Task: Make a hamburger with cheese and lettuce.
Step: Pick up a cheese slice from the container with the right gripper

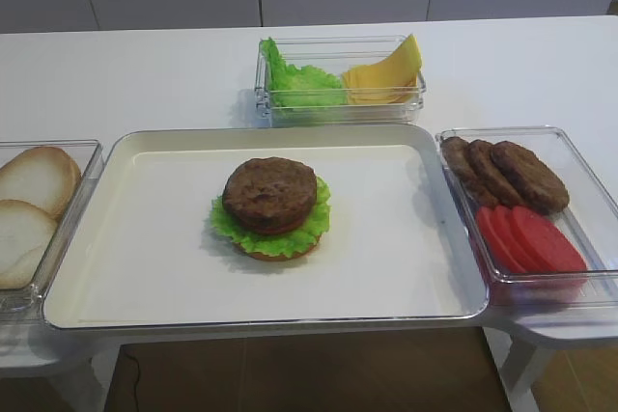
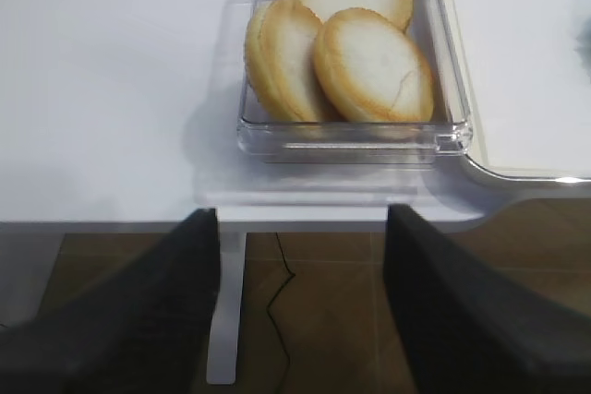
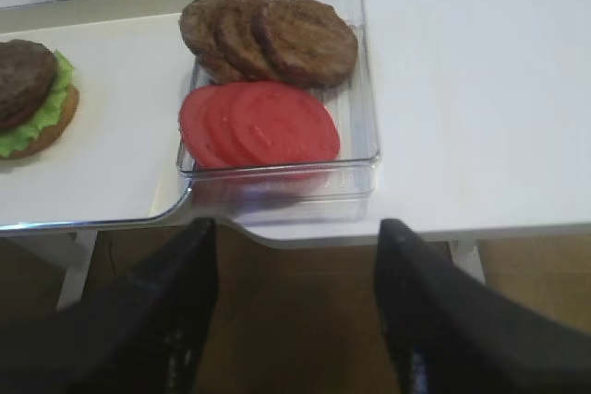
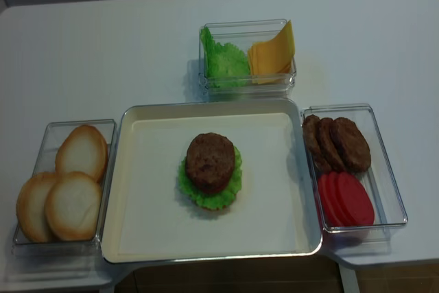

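The right pincer (image 3: 295, 311) is part open and empty, as is the left pincer (image 2: 300, 306). The thin yellow square cheese slice (image 1: 386, 76), far ahead and left of the right pincer, is best pinched by one raised corner. It is then laid flat on the small round stacked hamburger (image 1: 270, 206), topped by a brown patty.

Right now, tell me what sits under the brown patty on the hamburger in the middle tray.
Under the patty of the hamburger, a thin red edge shows, then the lettuce frilling out all round, then the tan bun base. The patty covers the rest of the red slice; no cheese shows.

- White rectangular tabletop (image 4: 103, 46) carries everything.
- Large cream metal-rimmed tray (image 4: 151, 231) sits at its front edge, centre.
- Clear plastic boxes: one (image 4: 51, 132) at the front-left corner, one (image 4: 384, 169) front-right, one (image 4: 247, 84) behind the tray.
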Robot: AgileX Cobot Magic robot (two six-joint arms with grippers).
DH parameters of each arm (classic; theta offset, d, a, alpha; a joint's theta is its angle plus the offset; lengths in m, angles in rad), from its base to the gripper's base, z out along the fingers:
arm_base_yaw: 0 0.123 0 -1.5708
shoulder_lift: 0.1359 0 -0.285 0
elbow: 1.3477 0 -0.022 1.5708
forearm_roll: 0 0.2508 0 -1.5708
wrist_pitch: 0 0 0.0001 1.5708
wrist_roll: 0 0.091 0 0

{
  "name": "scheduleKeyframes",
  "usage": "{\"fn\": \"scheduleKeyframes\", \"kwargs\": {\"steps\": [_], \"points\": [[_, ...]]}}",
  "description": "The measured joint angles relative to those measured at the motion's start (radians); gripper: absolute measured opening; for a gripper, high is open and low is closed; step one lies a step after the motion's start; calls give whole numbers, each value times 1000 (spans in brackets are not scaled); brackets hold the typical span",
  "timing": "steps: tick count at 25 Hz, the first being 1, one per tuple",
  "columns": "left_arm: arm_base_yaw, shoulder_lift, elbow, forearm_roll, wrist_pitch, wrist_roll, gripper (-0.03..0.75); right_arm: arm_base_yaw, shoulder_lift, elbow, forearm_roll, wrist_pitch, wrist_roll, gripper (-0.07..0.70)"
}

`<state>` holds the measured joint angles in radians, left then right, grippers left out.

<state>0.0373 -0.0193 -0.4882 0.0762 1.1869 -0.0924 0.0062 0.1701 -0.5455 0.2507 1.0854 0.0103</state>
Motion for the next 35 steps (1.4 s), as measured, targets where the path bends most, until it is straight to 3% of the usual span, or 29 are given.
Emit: {"fn": "scheduleKeyframes", "kwargs": {"steps": [9, 35], "points": [[0, 0, 0, 0, 0, 0, 418, 0, 394, -158, 26, -158, -23, 427], [0, 0, 0, 0, 0, 0, 418, 0, 1617, -1074, 389, -197, -290, 426]]}}
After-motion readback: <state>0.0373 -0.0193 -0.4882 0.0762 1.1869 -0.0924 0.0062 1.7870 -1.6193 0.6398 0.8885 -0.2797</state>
